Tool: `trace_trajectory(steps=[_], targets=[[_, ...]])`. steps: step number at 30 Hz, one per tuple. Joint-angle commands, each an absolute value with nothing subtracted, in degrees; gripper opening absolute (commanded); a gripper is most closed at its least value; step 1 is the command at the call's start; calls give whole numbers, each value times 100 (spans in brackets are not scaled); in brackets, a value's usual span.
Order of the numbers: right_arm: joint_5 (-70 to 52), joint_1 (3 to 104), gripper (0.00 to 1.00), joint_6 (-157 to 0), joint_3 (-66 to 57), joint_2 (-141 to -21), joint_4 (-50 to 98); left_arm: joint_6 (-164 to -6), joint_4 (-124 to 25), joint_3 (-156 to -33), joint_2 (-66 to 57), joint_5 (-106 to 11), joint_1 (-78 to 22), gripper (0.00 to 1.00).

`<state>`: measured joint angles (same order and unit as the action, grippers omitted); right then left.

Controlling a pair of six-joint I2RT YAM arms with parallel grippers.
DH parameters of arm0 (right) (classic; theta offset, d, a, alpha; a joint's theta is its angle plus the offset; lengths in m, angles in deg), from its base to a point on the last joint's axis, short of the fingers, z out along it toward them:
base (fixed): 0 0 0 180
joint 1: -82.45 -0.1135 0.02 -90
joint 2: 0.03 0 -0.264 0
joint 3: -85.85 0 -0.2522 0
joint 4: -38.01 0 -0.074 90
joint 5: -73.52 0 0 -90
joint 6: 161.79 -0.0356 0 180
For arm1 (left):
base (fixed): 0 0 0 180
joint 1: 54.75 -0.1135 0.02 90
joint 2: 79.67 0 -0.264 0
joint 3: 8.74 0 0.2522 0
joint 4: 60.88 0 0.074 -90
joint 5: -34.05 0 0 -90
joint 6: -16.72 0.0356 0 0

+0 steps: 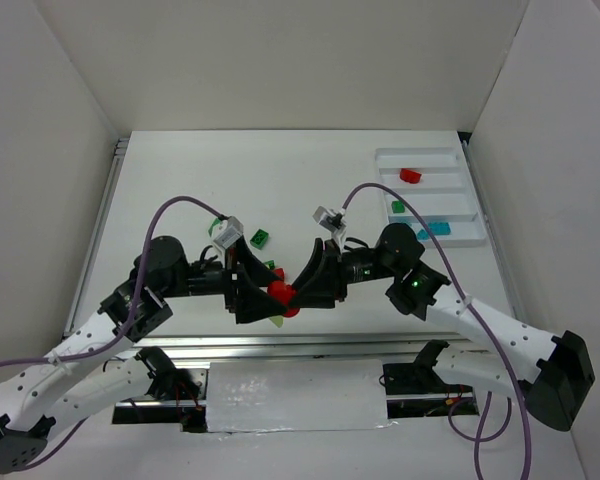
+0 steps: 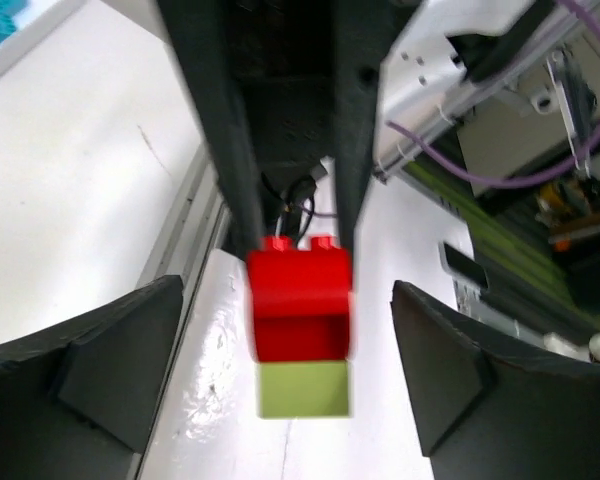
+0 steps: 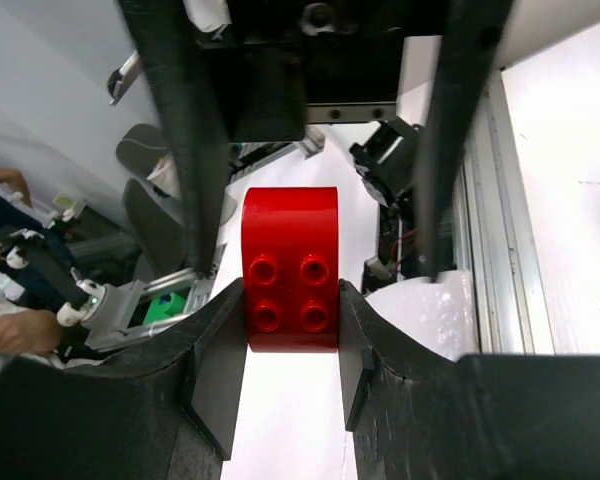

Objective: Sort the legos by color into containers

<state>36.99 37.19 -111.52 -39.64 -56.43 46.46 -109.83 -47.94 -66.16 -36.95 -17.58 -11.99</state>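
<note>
My right gripper (image 3: 290, 335) is shut on a red lego (image 3: 290, 262); its pads press both sides and the studs face the camera. From above, both grippers meet near the table's front edge: left gripper (image 1: 266, 294), right gripper (image 1: 296, 292), red lego (image 1: 280, 292) between them. My left gripper (image 2: 288, 310) stands open, its fingers wide of the red lego (image 2: 300, 300). A pale yellow-green lego (image 2: 302, 390) is joined to the underside of the red one. The containers are compartments of a white tray (image 1: 450, 185) at the back right.
The tray holds a red lego (image 1: 411, 176), a green one (image 1: 398, 207) and cyan ones (image 1: 435, 228). Two dark green legos (image 1: 259, 238) lie on the table just behind the grippers. A metal rail (image 1: 310, 343) runs along the front edge.
</note>
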Motion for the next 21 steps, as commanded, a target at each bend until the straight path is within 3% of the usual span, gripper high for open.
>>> trace_trajectory(steps=[1, 7, 13, 16, 17, 19, 21], targets=[[3749, 3657, 0, -11222, -3961, -5453, 5132, -10808, -4836, -6890, -3678, -2192, -1195, 100], [2774, 3692, 0, -11107, -4040, -5022, 4789, -10677, -4615, -6882, -3897, -2457, -1195, 100], [2501, 3701, 0, -11143, -3996, -4811, 4728, -10817, -5177, -6636, -4003, -1887, -1195, 94], [2518, 3701, 0, -11117, -3917, -4855, 4666, -10861, -5335, -6592, -3968, -1745, -1195, 84], [2518, 3701, 0, -11117, -3900, -4881, 4666, -10861, -5423, -6592, -3933, -1632, -1195, 73], [2422, 3692, 0, -11117, -3908, -4899, 4640, -10905, -5528, -6557, -3898, -1500, -1195, 66], [2421, 3701, 0, -11134, -3899, -4925, 4639, -10931, -5643, -6539, -3854, -1359, -1195, 50]])
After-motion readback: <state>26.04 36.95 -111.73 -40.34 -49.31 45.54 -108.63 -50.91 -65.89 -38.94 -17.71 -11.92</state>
